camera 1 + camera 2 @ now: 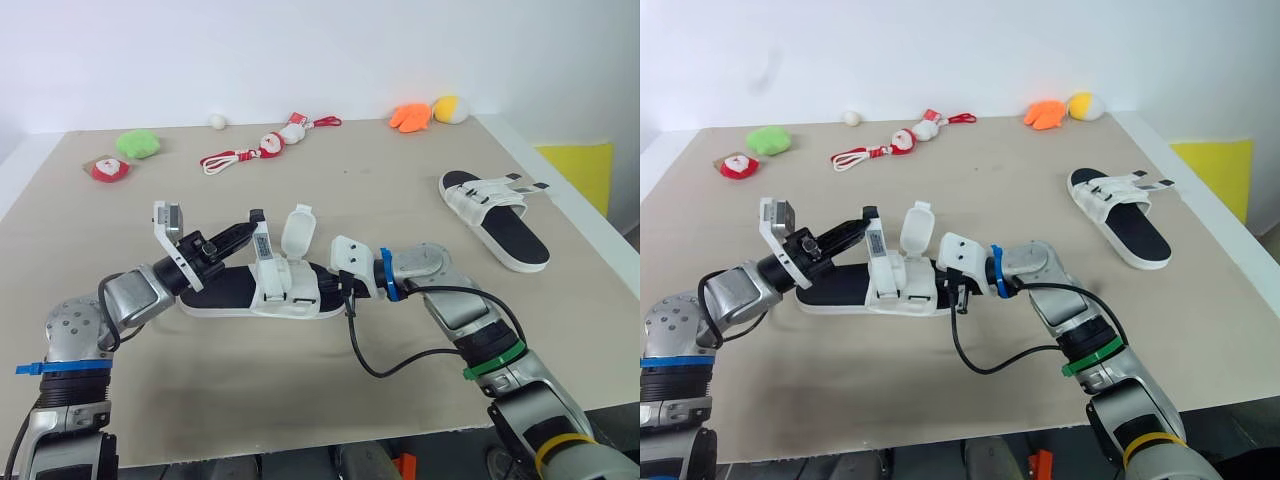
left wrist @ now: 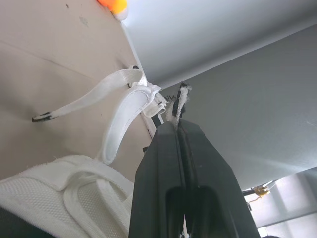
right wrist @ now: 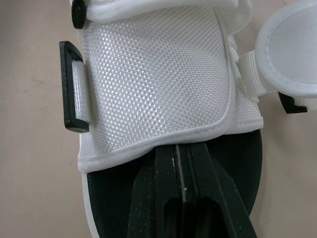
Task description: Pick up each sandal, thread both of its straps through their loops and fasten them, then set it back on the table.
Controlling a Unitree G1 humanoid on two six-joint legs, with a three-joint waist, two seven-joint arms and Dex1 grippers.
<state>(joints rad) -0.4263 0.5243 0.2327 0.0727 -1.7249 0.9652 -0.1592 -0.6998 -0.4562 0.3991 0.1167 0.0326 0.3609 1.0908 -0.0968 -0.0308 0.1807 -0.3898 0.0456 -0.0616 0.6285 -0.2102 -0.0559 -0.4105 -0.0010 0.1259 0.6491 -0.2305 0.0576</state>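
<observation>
My left gripper (image 2: 176, 126) is clenched on the end of a white strap (image 2: 181, 96), pinching it flat between both fingers and holding it up off the near sandal (image 1: 255, 293). That sandal lies on the table (image 1: 300, 400) toward 7 o'clock from its middle, with the toe end on my right. Its second strap (image 1: 298, 228) stands upright just to the 3 o'clock side of the one I hold. My right gripper (image 3: 184, 148) comes in from 3 o'clock with its jaws pressed together, the tips on the black footbed at the edge of the white mesh upper. I cannot tell whether anything is caught between them. A black loop (image 3: 74, 87) sits on the upper's side. The other sandal (image 1: 495, 215) lies well apart at 2 o'clock, its straps loose. Small toys line the far edge: a green one (image 1: 138, 143) at 10 o'clock, an orange one (image 1: 410, 117) at 1 o'clock.
</observation>
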